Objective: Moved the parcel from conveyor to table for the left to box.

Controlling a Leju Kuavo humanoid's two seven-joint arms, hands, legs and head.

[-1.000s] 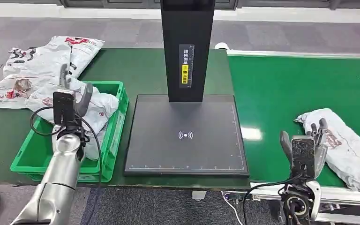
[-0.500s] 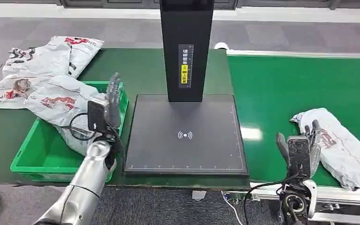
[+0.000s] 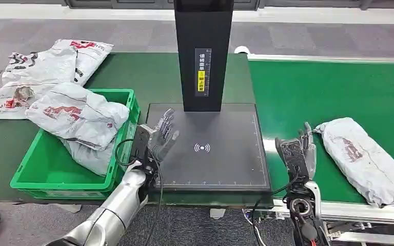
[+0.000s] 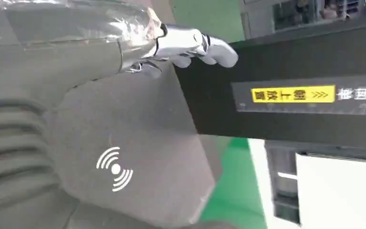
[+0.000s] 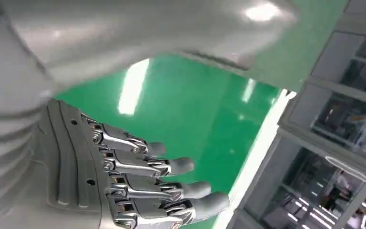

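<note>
Parcel (image 3: 365, 159) lies flat on the bright green conveyor (image 3: 313, 92), at our right, a grey crumpled bag with red print. Our right hand (image 3: 297, 154) hovers just beside its near end, between the parcel and the black scanner plate (image 3: 205, 148); we cannot tell whether the fingertips touch the bag. That hand holds nothing, fingers apart and nearly straight, as the right wrist view confirms (image 5: 138, 191), with green belt beneath them.

Our left hand (image 3: 160, 137) is raised over the left edge of the scanner plate, fingers spread, empty. In the left wrist view its fingers (image 4: 190, 43) reach toward the black post (image 4: 290, 90) with the yellow label, above the plate's white wireless mark (image 4: 115, 169).

Post (image 3: 203, 54) stands upright at the far side of the plate. Left of the plate sits a green crate (image 3: 41, 174) on the dark green table (image 3: 154, 77), with a grey bag (image 3: 79, 120) draped over its far rim and partly inside. More grey bags (image 3: 46, 64) are piled on the table beyond the crate.
</note>
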